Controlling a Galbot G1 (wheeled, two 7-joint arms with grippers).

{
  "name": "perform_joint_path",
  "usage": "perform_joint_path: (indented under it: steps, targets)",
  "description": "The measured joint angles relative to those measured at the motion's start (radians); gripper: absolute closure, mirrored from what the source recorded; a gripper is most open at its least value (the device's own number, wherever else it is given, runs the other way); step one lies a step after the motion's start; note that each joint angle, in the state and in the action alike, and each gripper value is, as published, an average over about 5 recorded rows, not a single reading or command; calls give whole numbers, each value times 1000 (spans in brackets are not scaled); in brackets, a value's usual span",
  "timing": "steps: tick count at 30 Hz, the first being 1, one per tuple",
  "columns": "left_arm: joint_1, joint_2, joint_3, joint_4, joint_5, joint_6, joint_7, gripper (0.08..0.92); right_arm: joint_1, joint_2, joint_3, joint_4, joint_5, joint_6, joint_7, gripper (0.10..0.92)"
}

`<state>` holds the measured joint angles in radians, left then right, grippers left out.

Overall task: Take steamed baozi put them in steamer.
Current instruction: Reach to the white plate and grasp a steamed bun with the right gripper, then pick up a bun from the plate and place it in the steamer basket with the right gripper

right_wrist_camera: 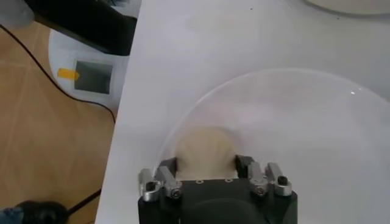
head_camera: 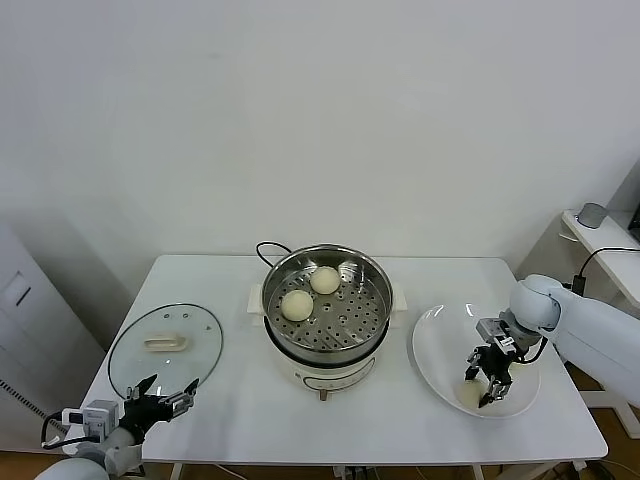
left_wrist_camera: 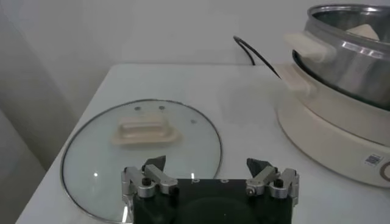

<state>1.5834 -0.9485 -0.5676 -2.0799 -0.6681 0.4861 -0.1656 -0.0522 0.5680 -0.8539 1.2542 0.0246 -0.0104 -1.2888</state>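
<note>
Two pale steamed baozi (head_camera: 296, 304) (head_camera: 325, 279) lie on the perforated tray of the steel steamer (head_camera: 380, 300) at the table's middle. Another baozi (head_camera: 467, 397) rests on the near part of the white plate (head_camera: 440, 350) to the right. My right gripper (head_camera: 481, 391) is down on the plate with this bun. In the right wrist view that baozi (right_wrist_camera: 206, 149) fills the gap of the right gripper (right_wrist_camera: 206, 163), both fingers pressed against its sides. My left gripper (head_camera: 170, 400) hovers open at the table's near left edge, holding nothing.
A round glass lid (head_camera: 165, 345) with a cream handle lies flat left of the steamer, just beyond the left gripper (left_wrist_camera: 207, 164). A black cord (head_camera: 270, 250) loops behind the steamer. The plate sits close to the table's right front edge; the floor shows beyond it.
</note>
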Motion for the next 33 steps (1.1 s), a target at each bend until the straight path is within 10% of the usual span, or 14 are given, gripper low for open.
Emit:
perform_joint_path:
  steps: [33]
  targets:
    - [-12,8,7,-4,1,2,0,177,610,278,-215,-80,185,340,-67,567]
